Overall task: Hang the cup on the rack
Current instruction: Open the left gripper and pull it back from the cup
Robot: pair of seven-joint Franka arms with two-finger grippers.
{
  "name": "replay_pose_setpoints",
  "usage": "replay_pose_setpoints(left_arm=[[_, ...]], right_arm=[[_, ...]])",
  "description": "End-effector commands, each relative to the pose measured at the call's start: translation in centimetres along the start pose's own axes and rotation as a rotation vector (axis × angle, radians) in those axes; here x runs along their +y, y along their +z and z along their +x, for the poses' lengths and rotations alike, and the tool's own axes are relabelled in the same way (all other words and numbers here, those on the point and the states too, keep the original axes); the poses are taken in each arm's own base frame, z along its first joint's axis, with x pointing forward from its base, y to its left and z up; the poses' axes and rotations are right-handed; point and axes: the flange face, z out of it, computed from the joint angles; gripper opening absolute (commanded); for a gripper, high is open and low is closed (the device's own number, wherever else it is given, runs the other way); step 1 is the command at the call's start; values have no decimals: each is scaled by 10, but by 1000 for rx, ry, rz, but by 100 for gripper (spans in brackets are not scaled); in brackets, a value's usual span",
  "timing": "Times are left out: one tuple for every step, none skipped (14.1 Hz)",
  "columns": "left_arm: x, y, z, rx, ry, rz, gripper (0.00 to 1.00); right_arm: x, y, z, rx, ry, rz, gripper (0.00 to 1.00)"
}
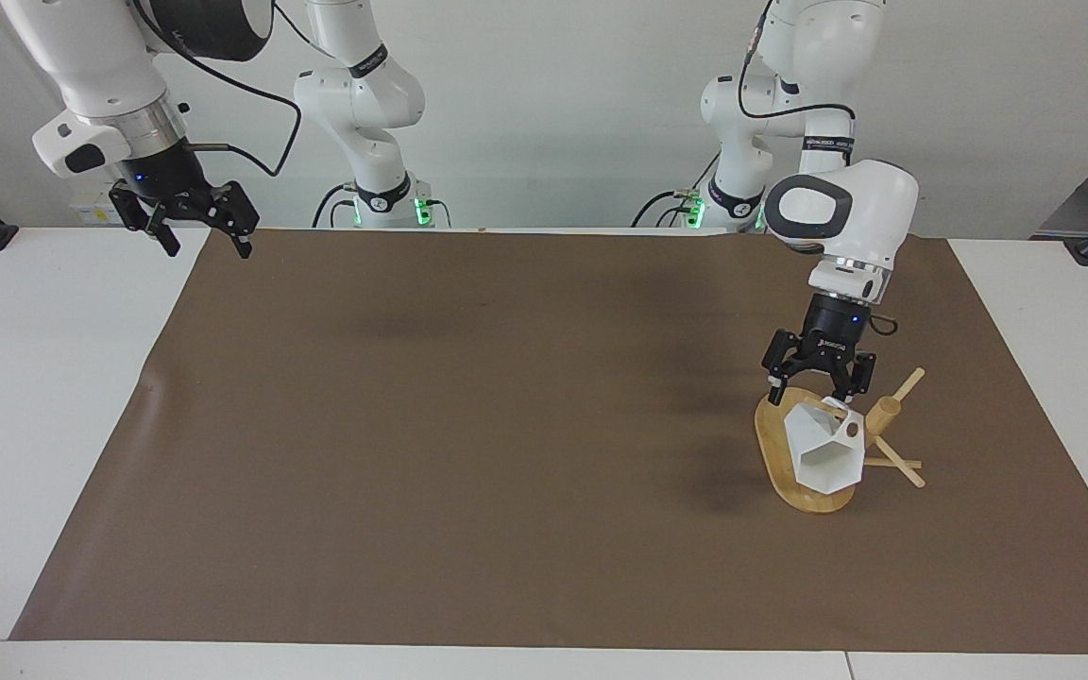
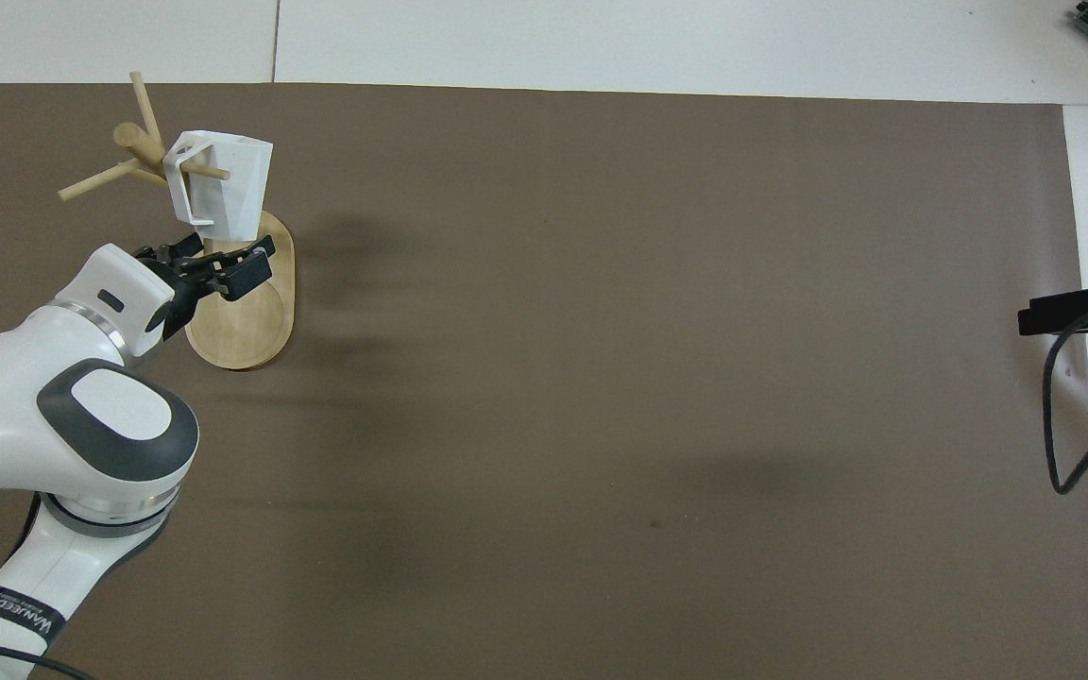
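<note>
Cup (image 1: pixel 825 446) hangs on the rack (image 1: pixel 804 472), handle tab threaded over a thin peg, body tilted, mouth turned away from the robots. Rack stands on the brown mat (image 1: pixel 506 425) at the left arm's end of the counter (image 1: pixel 25 397). Left gripper (image 1: pixel 818 385) sits just beside the cup, on the robots' side, fingers (image 1: pixel 774 384) released, spread apart, holding nothing. Right gripper (image 1: pixel 193 225) waits raised over the mat's corner at the right arm's end, fingers likewise released and holding nothing.
</note>
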Motion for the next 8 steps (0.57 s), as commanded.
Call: replay_pose_setpoints(left_arm=[[-1, -10, 0, -65, -33, -96, 100], [-8, -13, 3, -76, -3, -91, 100], [-20, -15, 5, -102, 9, -98, 100], [-29, -20, 11, -122, 32, -107, 100], [-39, -23, 15, -144, 54, -105, 100], [-47, -28, 22, -159, 92, -96, 100], [-54, -32, 27, -176, 129, -85, 100], [-63, -36, 32, -194, 155, -74, 100]], right_arm=[[2, -9, -10, 0, 15, 3, 100], [2, -14, -13, 9, 13, 3, 100], [0, -19, -16, 15, 12, 2, 100], [0, -19, -18, 6, 10, 3, 100], [0, -20, -19, 7, 10, 3, 100], [1, -21, -19, 9, 12, 3, 100], [4, -21, -20, 4, 13, 4, 100], [6, -20, -21, -2, 16, 5, 100]])
